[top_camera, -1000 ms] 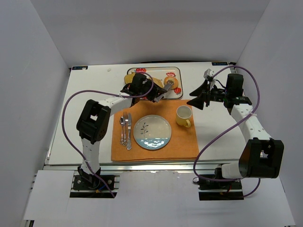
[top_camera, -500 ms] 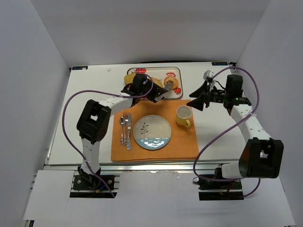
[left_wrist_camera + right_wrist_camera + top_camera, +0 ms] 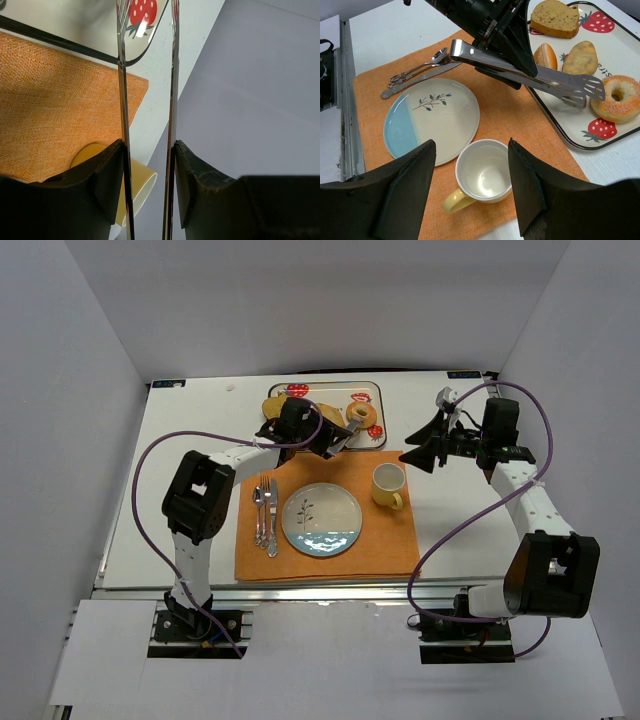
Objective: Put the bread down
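The bread, a golden ring with a centre hole (image 3: pixel 362 416), lies on the strawberry tray (image 3: pixel 325 400); it also shows in the right wrist view (image 3: pixel 620 97). My left gripper (image 3: pixel 322 435) is shut on metal tongs (image 3: pixel 343 432). The slotted tips of the tongs (image 3: pixel 545 80) hover just beside the bread, slightly apart, holding nothing. In the left wrist view my gripper (image 3: pixel 148 175) clamps the two tong blades (image 3: pixel 122 100), and the bread is out of view there. My right gripper (image 3: pixel 420 445) is open and empty, above the yellow cup (image 3: pixel 484 175).
An orange placemat (image 3: pixel 390 540) carries a blue-and-white plate (image 3: pixel 321 520), the cup (image 3: pixel 388 483) and cutlery (image 3: pixel 265 515). The tray (image 3: pixel 630 45) also holds a toast slice (image 3: pixel 555 17) and two oval rolls (image 3: pixel 580 57).
The tong tips are still at the edge of the bread. My right gripper has shifted slightly to the right.
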Robot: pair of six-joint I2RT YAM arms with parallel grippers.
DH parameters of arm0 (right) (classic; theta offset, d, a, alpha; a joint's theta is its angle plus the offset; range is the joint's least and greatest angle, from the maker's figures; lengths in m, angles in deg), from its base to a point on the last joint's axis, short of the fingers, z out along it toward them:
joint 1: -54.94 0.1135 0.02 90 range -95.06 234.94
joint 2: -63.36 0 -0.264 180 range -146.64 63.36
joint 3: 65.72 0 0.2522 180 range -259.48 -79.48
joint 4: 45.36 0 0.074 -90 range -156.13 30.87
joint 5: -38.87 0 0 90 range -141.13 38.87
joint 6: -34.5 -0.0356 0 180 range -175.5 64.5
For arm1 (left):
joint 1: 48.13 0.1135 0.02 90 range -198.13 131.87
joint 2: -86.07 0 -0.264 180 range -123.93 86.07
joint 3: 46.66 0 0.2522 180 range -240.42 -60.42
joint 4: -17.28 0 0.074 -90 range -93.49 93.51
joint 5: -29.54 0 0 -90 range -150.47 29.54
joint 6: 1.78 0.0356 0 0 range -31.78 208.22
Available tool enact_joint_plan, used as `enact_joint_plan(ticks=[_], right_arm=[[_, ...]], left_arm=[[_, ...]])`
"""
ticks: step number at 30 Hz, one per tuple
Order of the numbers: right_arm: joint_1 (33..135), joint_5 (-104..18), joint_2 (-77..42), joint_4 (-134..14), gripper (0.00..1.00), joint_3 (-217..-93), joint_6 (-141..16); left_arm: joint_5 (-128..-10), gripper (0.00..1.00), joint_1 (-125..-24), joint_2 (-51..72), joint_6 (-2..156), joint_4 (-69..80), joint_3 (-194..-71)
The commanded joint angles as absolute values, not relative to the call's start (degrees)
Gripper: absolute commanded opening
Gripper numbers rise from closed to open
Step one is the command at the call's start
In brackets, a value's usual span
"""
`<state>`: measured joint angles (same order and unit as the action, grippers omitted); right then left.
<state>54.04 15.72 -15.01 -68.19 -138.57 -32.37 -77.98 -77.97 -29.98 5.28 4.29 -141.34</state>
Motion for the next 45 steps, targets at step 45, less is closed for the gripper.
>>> enact_joint_plan(ticks=[45], right_arm=[[53.54,17.86,-13.89,-68.79,0.66,-138.37,-30.19]], left_arm=[[-76.02,0.53,-78.27,-30.91,-0.38,12.56,-140.75]])
